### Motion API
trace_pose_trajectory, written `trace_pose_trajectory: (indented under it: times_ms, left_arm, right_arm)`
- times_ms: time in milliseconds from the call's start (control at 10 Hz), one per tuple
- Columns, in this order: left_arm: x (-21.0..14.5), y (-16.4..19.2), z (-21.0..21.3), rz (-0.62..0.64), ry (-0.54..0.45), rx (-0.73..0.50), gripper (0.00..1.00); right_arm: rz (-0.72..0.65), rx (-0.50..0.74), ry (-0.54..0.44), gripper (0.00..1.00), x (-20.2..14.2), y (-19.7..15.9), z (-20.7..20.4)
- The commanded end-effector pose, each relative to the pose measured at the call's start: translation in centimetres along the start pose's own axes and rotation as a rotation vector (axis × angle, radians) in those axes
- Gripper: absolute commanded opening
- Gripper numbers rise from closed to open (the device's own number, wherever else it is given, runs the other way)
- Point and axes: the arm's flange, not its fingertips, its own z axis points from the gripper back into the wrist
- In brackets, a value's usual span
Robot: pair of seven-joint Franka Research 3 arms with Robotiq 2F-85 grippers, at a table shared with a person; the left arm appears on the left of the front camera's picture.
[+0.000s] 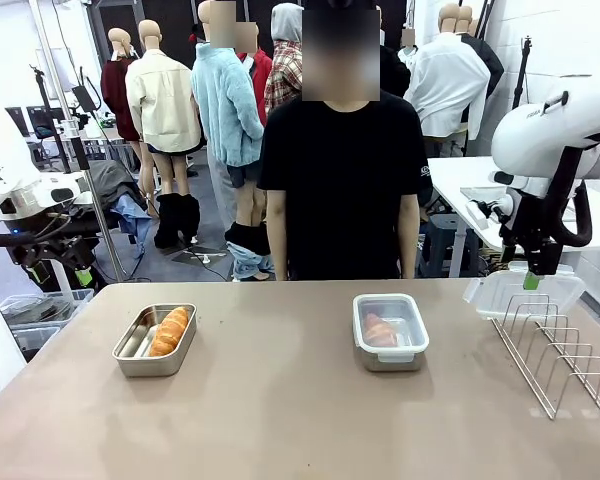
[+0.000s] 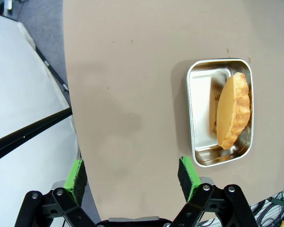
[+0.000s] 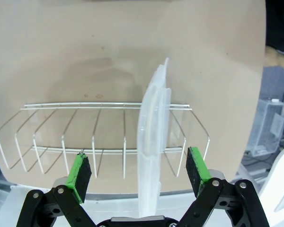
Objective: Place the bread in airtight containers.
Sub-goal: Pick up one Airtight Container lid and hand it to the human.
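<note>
Two tins sit on the table (image 1: 280,420); the left tin (image 1: 155,340) lies uncovered with a croissant (image 1: 170,330) along one side of it, so it seems ready for a cover, while the right tin (image 1: 390,332) already wears a clear snap lid over its own croissant (image 1: 380,330), and that half of the job looks finished; the spare lid (image 3: 154,137) stands on edge in a slot of the wire rack (image 3: 99,137) at the table's right end, which keeps it upright and leaves its rim free for a pinch from above; the right gripper (image 3: 139,172) hangs directly over that lid with its green pads spread wide, one on each side of the plastic and not touching it, so it holds nothing; judged from this, picking up the lid is the step in hand; the left gripper (image 2: 132,177) hovers above bare table beside the uncovered tin (image 2: 220,111), jaws also wide and empty, pointing straight down, with the croissant (image 2: 233,111) well off to one side; a person (image 1: 342,170) stands at the far edge, arms down.
</note>
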Motion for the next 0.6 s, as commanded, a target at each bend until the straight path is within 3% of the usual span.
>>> trace_pose_trajectory:
  times_ms: [0, 500]
  left_arm:
    - [-0.2, 0.1, 0.2, 0.007, 0.004, 0.025, 1.0]
    - [-0.2, 0.1, 0.2, 0.007, 0.004, 0.025, 1.0]
  right_arm:
    - [-0.024, -0.047, 0.027, 1.0, 0.0, -1.0, -0.3]
    - [-0.004, 0.003, 0.011, 1.0, -0.4, -2.7, -2.7]
